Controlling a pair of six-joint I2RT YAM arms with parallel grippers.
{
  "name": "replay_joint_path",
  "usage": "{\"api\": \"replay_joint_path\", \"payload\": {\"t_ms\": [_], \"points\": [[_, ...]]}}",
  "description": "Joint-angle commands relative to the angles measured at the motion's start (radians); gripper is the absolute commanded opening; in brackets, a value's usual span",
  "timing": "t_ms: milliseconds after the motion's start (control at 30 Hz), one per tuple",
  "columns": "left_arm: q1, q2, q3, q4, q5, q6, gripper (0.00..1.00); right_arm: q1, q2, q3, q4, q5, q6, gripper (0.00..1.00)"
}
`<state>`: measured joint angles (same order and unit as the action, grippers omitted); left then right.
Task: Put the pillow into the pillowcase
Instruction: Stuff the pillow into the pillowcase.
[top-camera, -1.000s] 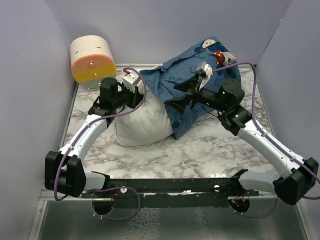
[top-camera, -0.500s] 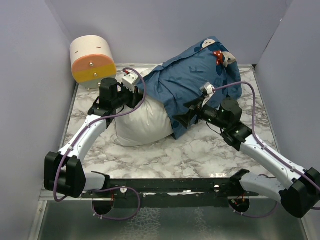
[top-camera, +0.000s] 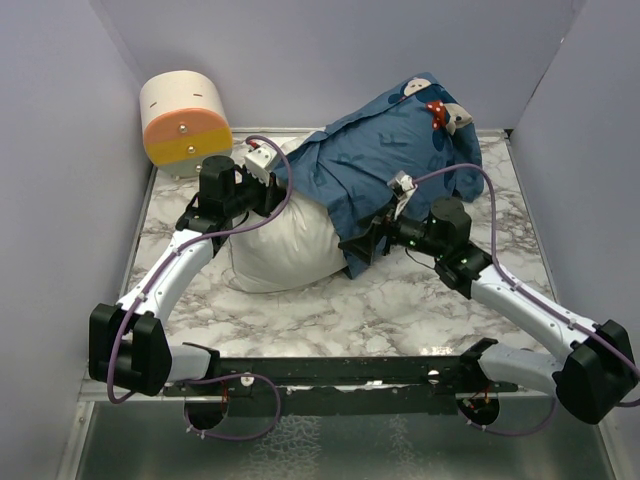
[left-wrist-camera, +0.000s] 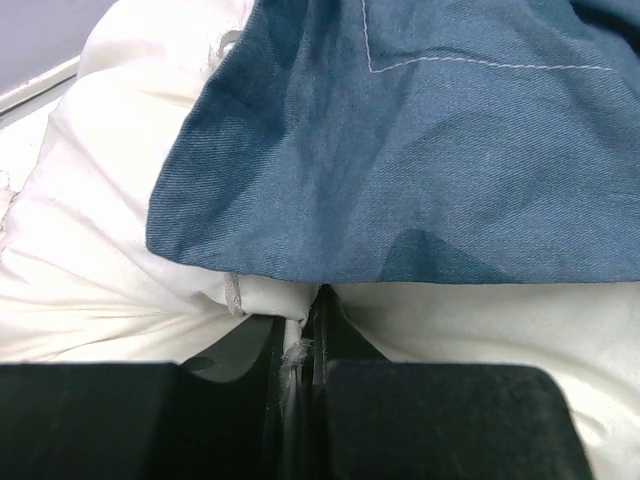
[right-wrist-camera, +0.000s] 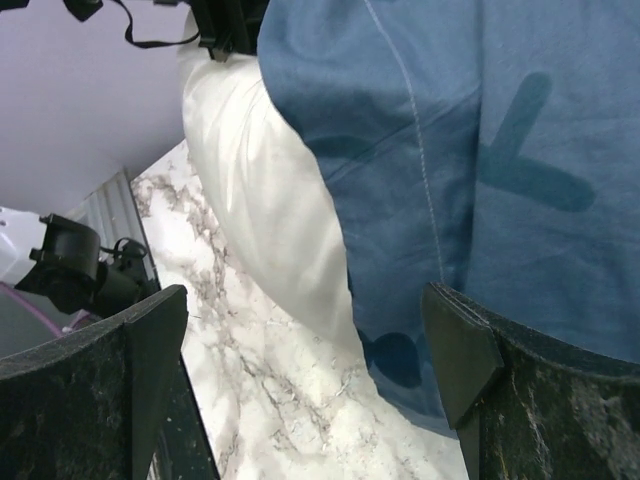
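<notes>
Pillow (top-camera: 285, 245) white, plump | pillowcase (top-camera: 390, 150) blue, seemingly covers far half

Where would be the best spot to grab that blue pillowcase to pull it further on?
Take the pillowcase by its loose open hem, hanging off the pillow at the near corner. Come from the near right, where the open right end effector faces it; that thin edge should fit between its fingers.

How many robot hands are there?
2. The left gripper pinches the pillow on the left; the right gripper hangs open beside the pillowcase on the right. None seem hidden.
</notes>
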<state>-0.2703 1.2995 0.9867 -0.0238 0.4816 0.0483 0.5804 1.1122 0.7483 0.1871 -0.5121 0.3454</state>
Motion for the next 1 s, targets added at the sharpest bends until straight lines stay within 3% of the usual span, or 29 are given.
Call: {"api": "replay_joint_path", "payload": {"t_ms": [0,367,967], "points": [[-0.013,0.009,-0.034,-0.109,0.002,0.007,0.0,-0.002,-0.018,-0.018,0.062,-0.054,-0.001,1.0],[-0.012,0.012,-0.033,-0.109,0.01,0.003,0.0,-0.002,-0.075,-0.067,0.012,0.039,-0.088,1.0],[-0.013,0.014,-0.031,-0.112,0.016,0.004,0.0,-0.002,-0.084,-0.095,0.008,0.068,-0.111,1.0]]}}
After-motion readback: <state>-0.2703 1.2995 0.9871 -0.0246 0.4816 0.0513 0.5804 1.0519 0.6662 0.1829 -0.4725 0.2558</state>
